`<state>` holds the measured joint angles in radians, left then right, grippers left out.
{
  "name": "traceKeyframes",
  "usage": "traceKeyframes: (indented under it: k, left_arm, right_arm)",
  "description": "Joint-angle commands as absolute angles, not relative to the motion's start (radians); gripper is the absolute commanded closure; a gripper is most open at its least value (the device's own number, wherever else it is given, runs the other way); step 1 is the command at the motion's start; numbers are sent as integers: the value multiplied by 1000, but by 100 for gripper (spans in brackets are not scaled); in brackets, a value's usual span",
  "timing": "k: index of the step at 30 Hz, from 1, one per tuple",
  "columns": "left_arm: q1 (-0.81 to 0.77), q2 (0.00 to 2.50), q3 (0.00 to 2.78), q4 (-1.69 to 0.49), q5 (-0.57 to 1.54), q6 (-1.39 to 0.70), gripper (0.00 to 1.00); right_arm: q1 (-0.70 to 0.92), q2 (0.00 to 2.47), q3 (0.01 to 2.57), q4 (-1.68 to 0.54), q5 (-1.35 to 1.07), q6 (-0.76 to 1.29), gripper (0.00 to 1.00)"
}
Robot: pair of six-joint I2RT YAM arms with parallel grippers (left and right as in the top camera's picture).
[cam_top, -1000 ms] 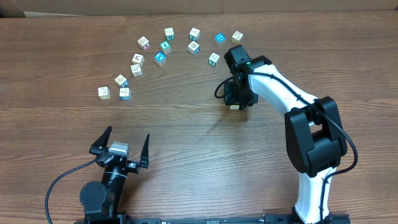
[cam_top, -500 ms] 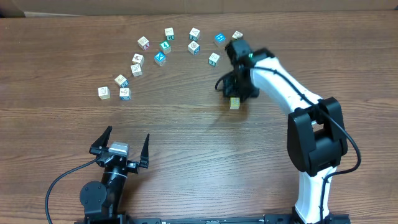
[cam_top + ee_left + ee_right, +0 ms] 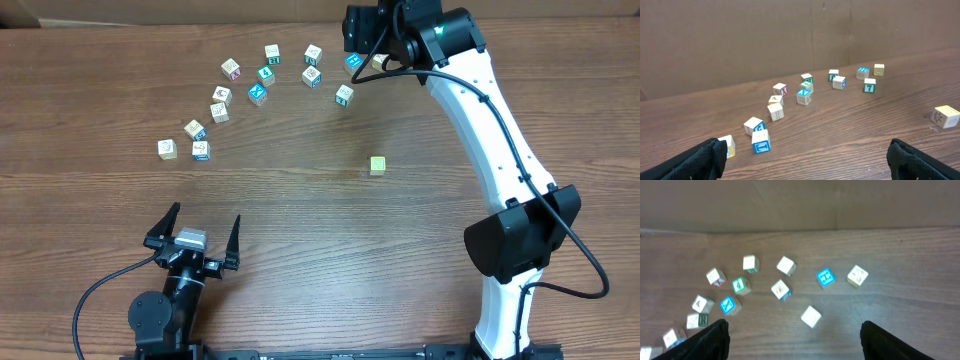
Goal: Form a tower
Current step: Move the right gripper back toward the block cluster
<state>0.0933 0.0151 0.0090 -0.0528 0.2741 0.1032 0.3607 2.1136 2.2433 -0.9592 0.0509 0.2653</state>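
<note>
Tower start alone at mid-bench, both end effectors clear of it

Overhead: the tower (image 3: pixel 377 165), so far one yellow-green-topped cube, sits well nearer than the right end effector (image 3: pixel 362 30), which hangs over the far loose cubes (image 3: pixel 258 92). It is probably light, rigid wood, best pinched on opposite flat sides. Left wrist: the left end effector (image 3: pixel 805 150) gapes empty, with the tower far right. Right wrist: the fingers are spread and hold nothing; the tower is out of frame.

Fifteen small picture cubes (image 3: pixel 257 93) on one wooden table (image 3: pixel 300 220), plus two robot arms (image 3: pixel 490 120).
</note>
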Motion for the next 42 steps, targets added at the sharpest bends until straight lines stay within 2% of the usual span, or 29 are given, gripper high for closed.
traceKeyframes:
  k: [1,15,30,35,42]
  left_arm:
    - [97,5,5,-51,282,97,1]
    - [97,5,5,-51,282,97,0]
    - [97,5,5,-51,282,97,0]
    - [97,5,5,-51,282,97,0]
    - [97,5,5,-51,282,97,1]
  right_arm:
    - [359,2154,2228,-920,59,310,19]
    - [359,2395,2228,-897,59,310,12]
    - [358,2471,2226,-808,59,310,11]
    - [358,2486,2225,-768,59,310,5]
    - [358,2529,2225,-739,66,310,5]
